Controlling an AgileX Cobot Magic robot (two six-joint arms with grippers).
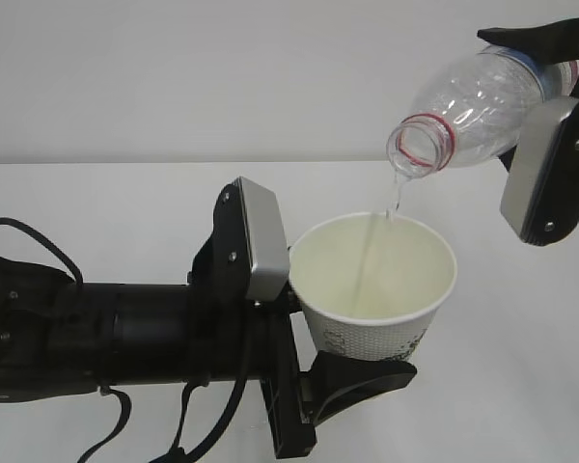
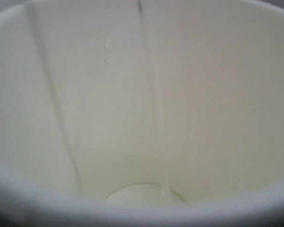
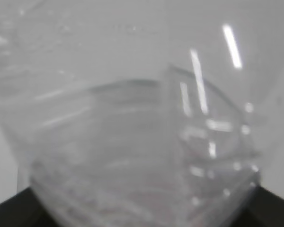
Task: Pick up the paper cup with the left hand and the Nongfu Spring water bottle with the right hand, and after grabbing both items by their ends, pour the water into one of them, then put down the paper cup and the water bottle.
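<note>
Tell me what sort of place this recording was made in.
Probably a lab or test bench, not a kitchen: a bare white table against a plain white wall, with only the paper cup and the Nongfu Spring water bottle in view, each held by a robot gripper.

left hand (image 1: 352,371): black, grey screwed plate, black cables | right hand (image 1: 550,106): black, grey plate

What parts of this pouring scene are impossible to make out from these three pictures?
- Exterior view: the base of the Nongfu Spring water bottle and most of the right end effector are cut off by the frame's edge.
- Left wrist view: the paper cup fills the picture and hides the left end effector.
- Right wrist view: the blurred bottle hides most of the rest.
</note>
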